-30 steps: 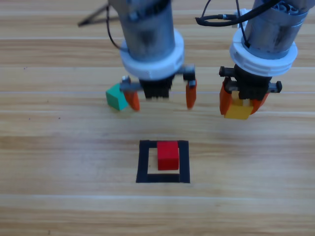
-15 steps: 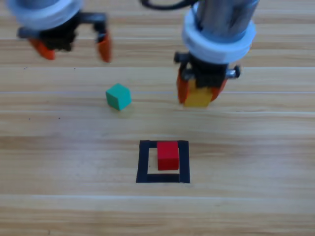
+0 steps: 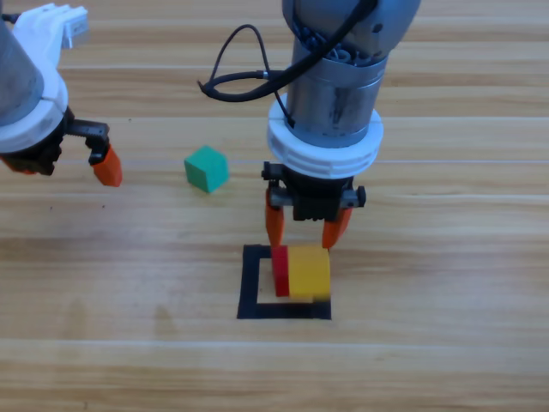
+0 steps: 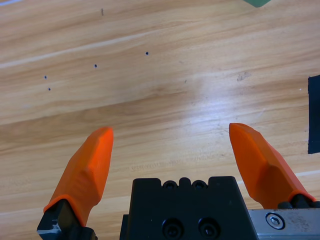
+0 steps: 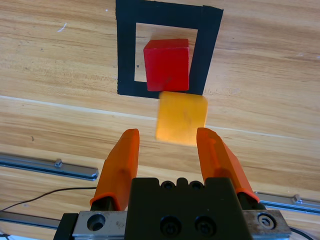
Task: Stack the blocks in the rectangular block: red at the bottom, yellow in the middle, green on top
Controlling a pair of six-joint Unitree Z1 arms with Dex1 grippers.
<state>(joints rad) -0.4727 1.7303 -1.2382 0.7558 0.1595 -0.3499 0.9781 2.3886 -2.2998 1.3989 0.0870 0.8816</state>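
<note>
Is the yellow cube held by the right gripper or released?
Released: the right gripper is open, and the yellow cube sits beyond its fingertips, blurred, beside the red cube.

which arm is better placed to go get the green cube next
Left. The left gripper is open, empty and on the green cube's side; the right gripper hangs over the yellow cube at the tape square.

Yellow [image 3: 310, 271] blurred over red [image 3: 280, 271] in tape square [image 3: 250, 283]; green [image 3: 207, 168] apart, upper left.
</note>
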